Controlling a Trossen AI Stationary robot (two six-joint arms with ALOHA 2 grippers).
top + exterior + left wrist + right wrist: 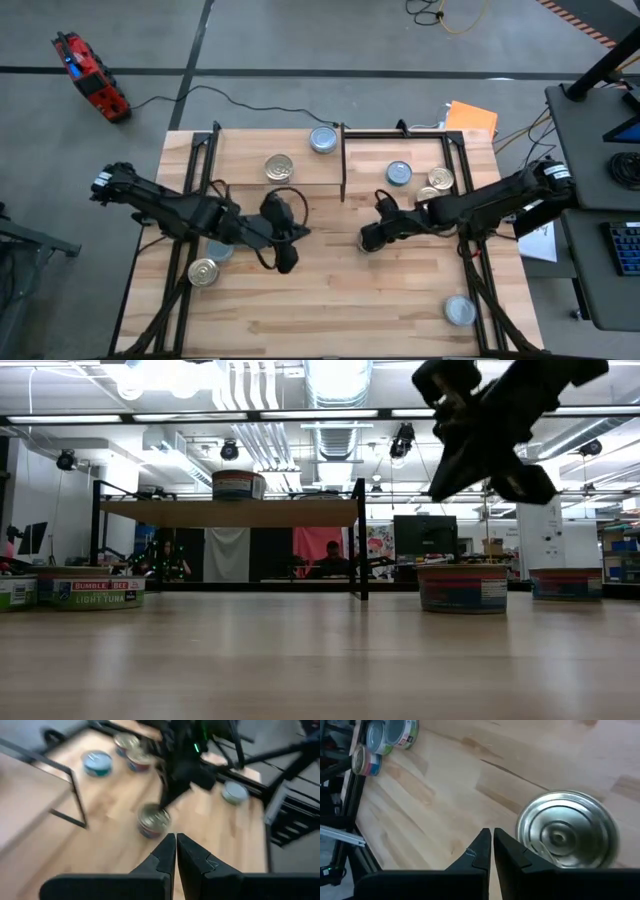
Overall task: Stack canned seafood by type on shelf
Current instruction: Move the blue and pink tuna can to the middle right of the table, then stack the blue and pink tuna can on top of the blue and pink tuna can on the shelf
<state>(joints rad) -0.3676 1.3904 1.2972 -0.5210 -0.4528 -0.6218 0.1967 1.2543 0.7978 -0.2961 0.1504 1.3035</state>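
Observation:
The shelf (250, 180) stands at the table's far side. It bears a golden-lidded can (279, 167) and a silver-blue one (323, 139). My right gripper (491, 837) is shut and hangs over the table's middle, just right of the shelf's end panel. A silver-lidded can (567, 830) stands on its base on the table, beside and below the fingertips and apart from them. My left gripper (176, 842) is shut with nothing in it. It hovers left of centre (285, 258), pointing toward that can (154, 820).
A blue-lidded can (399, 173) and two golden ones (440, 179) stand at the far right. A golden can (204, 271) and a bluish one (218, 250) lie under the left arm. A silver can (460, 311) sits near the right front corner.

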